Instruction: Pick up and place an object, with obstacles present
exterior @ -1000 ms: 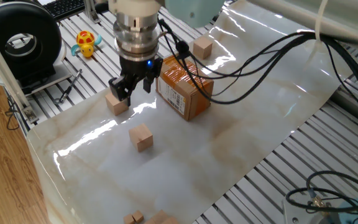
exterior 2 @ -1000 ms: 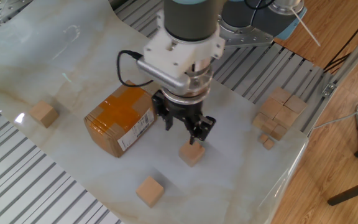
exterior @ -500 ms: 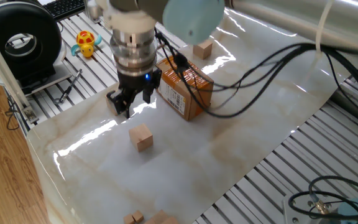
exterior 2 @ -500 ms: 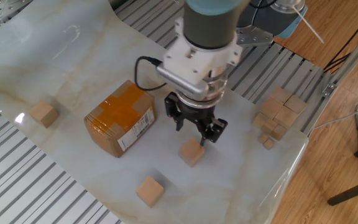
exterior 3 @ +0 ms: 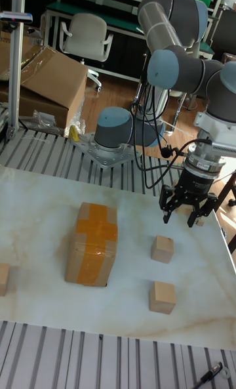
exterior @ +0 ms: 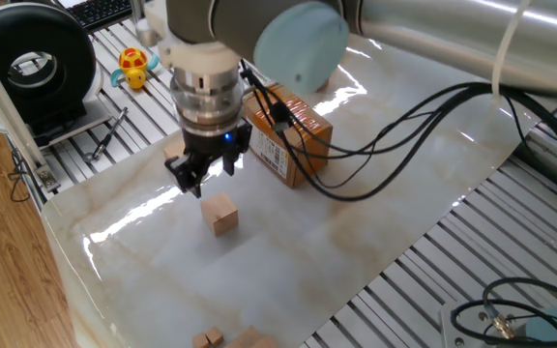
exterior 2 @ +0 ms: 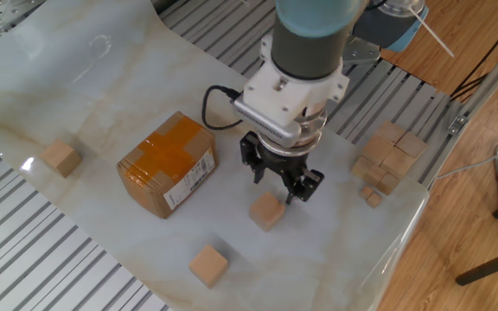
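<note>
My gripper (exterior: 211, 179) (exterior 2: 282, 186) (exterior 3: 190, 220) hangs open and empty above the marble sheet, its fingers spread. A small tan wooden cube (exterior: 221, 213) (exterior 2: 267, 211) (exterior 3: 162, 248) sits on the sheet just beside and below the fingertips, untouched. A second, alike cube (exterior 2: 208, 264) (exterior 3: 162, 297) lies nearby; in one fixed view this cube (exterior: 170, 152) is half hidden behind the gripper. A third cube (exterior 2: 60, 158) lies beyond the brown taped cardboard box (exterior: 293, 135) (exterior 2: 167, 164) (exterior 3: 92, 241), which stands beside the gripper.
A heap of spare wooden cubes (exterior 2: 387, 155) sits at the sheet's short end near the gripper. A black reel (exterior: 37, 63) and a yellow toy turtle (exterior: 135, 68) are on the slatted table off the sheet. Black cables (exterior: 404, 106) trail from the wrist over the box.
The gripper has slid away from the box toward the cube heap's end of the sheet, still open. The cubes and the box have not moved.
</note>
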